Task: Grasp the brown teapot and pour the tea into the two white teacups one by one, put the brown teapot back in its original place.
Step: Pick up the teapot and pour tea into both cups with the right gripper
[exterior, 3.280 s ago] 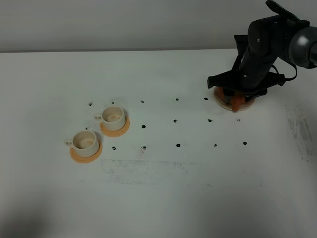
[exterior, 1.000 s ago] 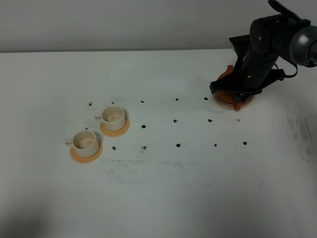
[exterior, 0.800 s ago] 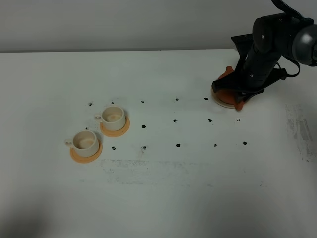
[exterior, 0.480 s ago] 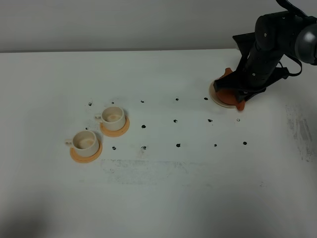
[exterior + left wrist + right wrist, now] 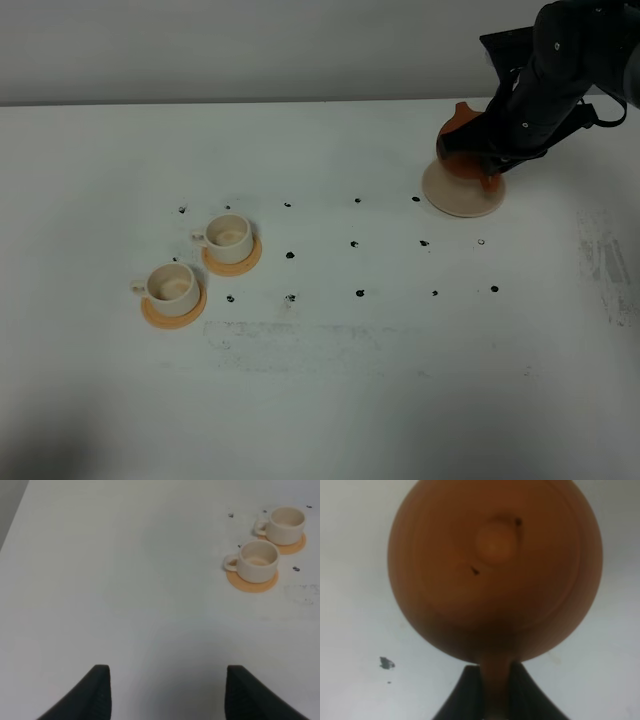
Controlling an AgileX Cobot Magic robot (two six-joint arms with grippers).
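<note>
Now that my right hand [image 5: 495, 692], clamped on the handle, has raised the brown teapot [image 5: 460, 155] off its beige coaster [image 5: 462, 197], the grasp looks done. The pot hangs just above the disc, with the two white teacups [image 5: 228, 234] well apart across the desk [image 5: 350, 380]. I judge carrying comes next.

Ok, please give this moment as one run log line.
phase: lift | right gripper: shut on handle of round brown clay teapot | teapot: off flat round beige coaster | left gripper: open, empty

R pincer [image 5: 495, 692] clamped tight, L pincer [image 5: 167, 692] spread wide.
</note>
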